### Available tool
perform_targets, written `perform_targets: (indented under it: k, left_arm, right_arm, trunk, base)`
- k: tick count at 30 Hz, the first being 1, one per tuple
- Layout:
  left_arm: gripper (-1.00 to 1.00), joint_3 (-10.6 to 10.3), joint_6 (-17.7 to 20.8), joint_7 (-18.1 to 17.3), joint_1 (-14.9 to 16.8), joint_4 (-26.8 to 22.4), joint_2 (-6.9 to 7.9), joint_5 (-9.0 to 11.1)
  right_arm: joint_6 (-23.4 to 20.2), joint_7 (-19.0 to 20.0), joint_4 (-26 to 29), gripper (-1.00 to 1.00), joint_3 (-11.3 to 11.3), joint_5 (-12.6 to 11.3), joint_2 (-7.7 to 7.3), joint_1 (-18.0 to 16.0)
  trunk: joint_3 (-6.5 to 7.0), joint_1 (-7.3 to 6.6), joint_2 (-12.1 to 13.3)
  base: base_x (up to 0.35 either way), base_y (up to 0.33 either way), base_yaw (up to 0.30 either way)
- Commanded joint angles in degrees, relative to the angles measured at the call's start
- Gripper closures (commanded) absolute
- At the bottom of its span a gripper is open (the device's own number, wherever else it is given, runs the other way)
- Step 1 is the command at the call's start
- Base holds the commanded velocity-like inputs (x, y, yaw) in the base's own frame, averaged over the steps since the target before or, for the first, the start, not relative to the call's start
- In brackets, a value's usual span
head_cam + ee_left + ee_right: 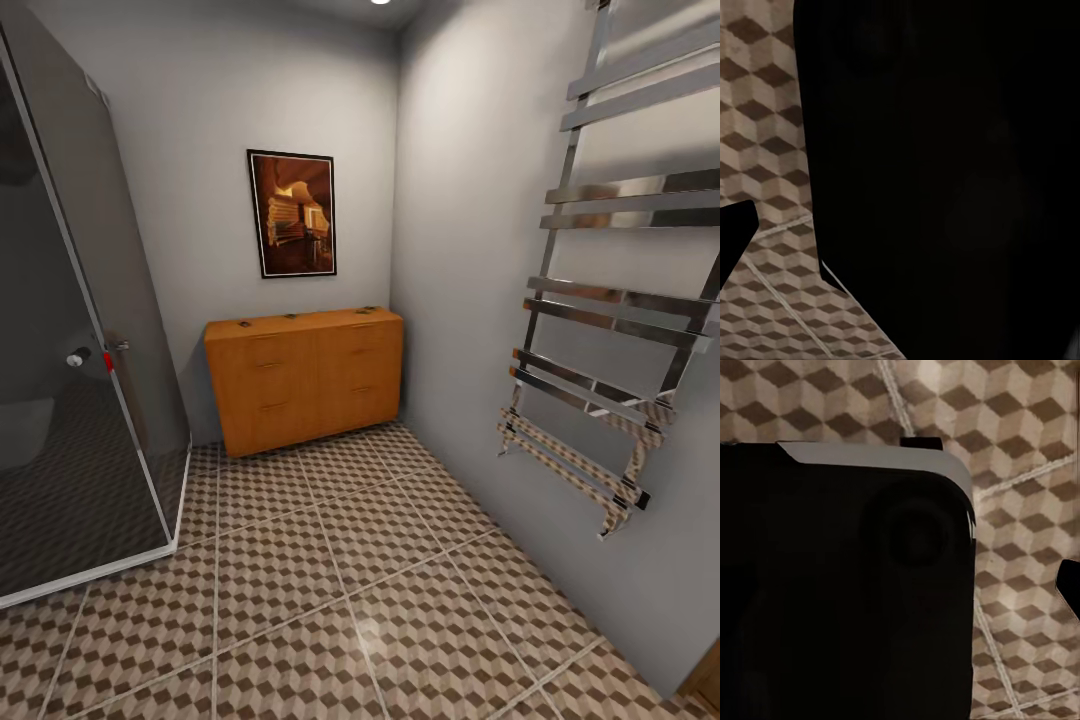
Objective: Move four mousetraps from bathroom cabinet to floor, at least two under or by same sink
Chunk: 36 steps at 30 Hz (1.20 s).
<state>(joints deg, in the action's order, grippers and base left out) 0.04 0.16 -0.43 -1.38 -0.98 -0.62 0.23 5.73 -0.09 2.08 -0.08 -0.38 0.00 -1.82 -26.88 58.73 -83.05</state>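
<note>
Both wrist views present a large black robot body over the cube-patterned bathroom floor point(400, 600), with a small dark tip at one edge of each; whether the fingers of either arm are released or clenched cannot be told. Head view: the orange-brown cabinet point(305, 378) stands against the far wall in the floor's far right corner, drawers closed, with small dark mousetraps point(243, 323) along its top, below a framed picture point(291, 213); glass shower enclosure point(70, 350) at left, chrome towel rail point(610, 300) on the right wall
</note>
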Motion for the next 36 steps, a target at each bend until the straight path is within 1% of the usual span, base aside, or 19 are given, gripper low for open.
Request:
perform_targets:
  k: [1, 7, 10, 18, 36]
  left_arm:
    - [-1.00, 0.02, 0.02, -0.06, -0.03, -0.09, -0.03, 0.03]
    - [-1.00, 0.04, 0.02, -0.09, -0.03, -0.17, -0.02, 0.07]
    - [-1.00, 0.14, -0.02, -0.09, -0.03, -0.19, 0.08, 0.12]
    - [-1.00, 0.99, 0.01, -0.05, -0.03, -0.17, 0.11, 0.19]
    - [-1.00, 1.22, 0.02, -0.01, -0.03, -0.17, 0.21, 0.20]
  right_arm:
    - [0.53, 0.00, 0.03, -1.00, -0.01, -0.02, 0.13, -0.03]
    - [2.45, 0.11, 0.34, -1.00, 0.06, 0.04, 0.37, -0.03]
    - [3.31, 0.20, 0.36, -1.00, 0.08, 0.01, 0.24, -0.03]
    - [3.32, 0.26, 0.30, -1.00, 0.16, 0.21, 0.20, -0.03]
    - [3.32, 0.25, 0.28, -1.00, 0.43, 0.46, -0.07, -0.03]
  trunk:
    - [-0.05, 0.00, -0.02]
    - [-0.05, 0.00, -0.02]
    - [-0.05, 0.00, -0.02]
    - [-0.05, 0.00, -0.02]
    - [-0.05, 0.00, -0.02]
  base:
    - [0.000, 0.000, 0.000]
    - [0.000, 0.000, 0.000]
    - [0.000, 0.000, 0.000]
    - [0.000, 0.000, 0.000]
    - [0.000, 0.000, 0.000]
